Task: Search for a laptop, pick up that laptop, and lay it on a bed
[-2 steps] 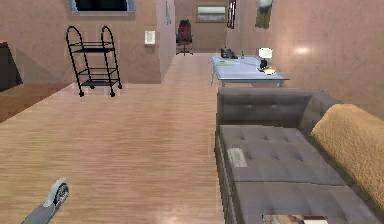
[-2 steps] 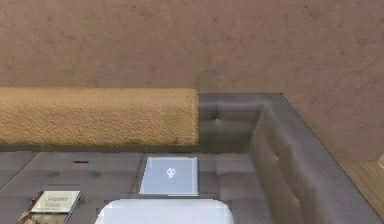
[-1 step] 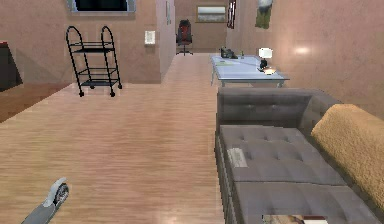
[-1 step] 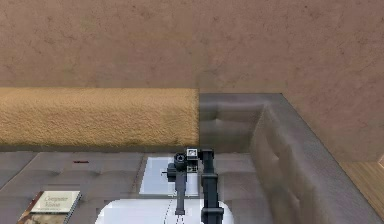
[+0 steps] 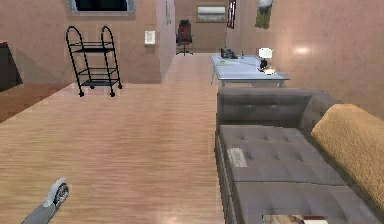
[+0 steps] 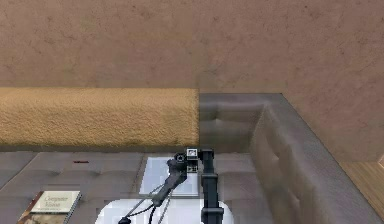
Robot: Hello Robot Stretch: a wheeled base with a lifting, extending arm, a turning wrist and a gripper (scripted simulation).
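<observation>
My gripper (image 6: 140,208) shows low in the arm side view, its dark body left of the two white marker squares (image 6: 198,156) and its thin fingers slanting down to the left. A flat white thing (image 6: 166,213) lies at or behind the fingers, over the grey sofa seat (image 6: 110,170). I cannot tell that it is a laptop, nor whether the gripper holds anything. The dark arm bar (image 6: 211,200) rises from the bottom edge.
A tan blanket (image 6: 100,118) drapes the sofa back and a book (image 6: 55,204) lies on the seat. In the forward view the grey sofa (image 5: 275,150) fills the right. Beyond it stands a pale blue table (image 5: 245,70) with a lamp (image 5: 266,56), and a black cart (image 5: 93,60) stands at left on open wood floor.
</observation>
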